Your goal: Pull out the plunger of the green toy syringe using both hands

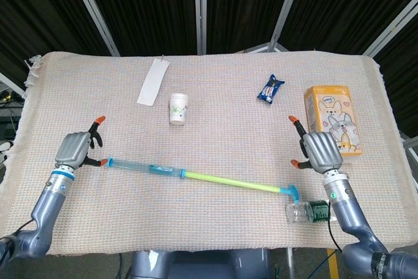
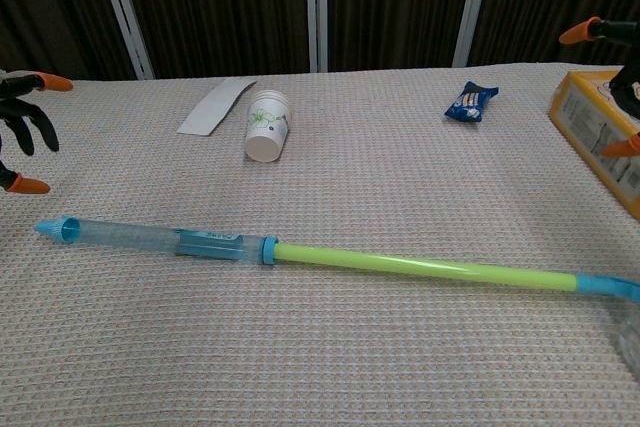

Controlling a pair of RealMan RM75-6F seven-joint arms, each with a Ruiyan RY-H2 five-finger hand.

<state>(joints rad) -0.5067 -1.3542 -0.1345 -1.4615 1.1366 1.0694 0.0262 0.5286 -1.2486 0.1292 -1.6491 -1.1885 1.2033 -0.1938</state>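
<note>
Head view — syringe [image 1: 196,176] lies extended on the cloth, both hands' fingers [image 1: 98,120] spread, empty.

Your table [image 1: 215,109] is covered edge to edge by a pale woven cloth. Lying flat on it near the front is the green toy syringe [image 1: 196,177], its clear barrel toward the left and its plunger [image 1: 235,183] drawn out toward the right, the whole thing slanting slightly nearer at the right end. Just right of that end, at the near edge, you have a clear plastic bottle [image 1: 308,212] on its side. Farther back sits a small white cup [image 1: 178,108], with a white paper strip [image 1: 153,82] beyond it to the left. A blue snack packet [image 1: 270,88] lies far right of centre, and an orange carton [image 1: 332,119] with cartoon dogs rests by the right edge.
</note>
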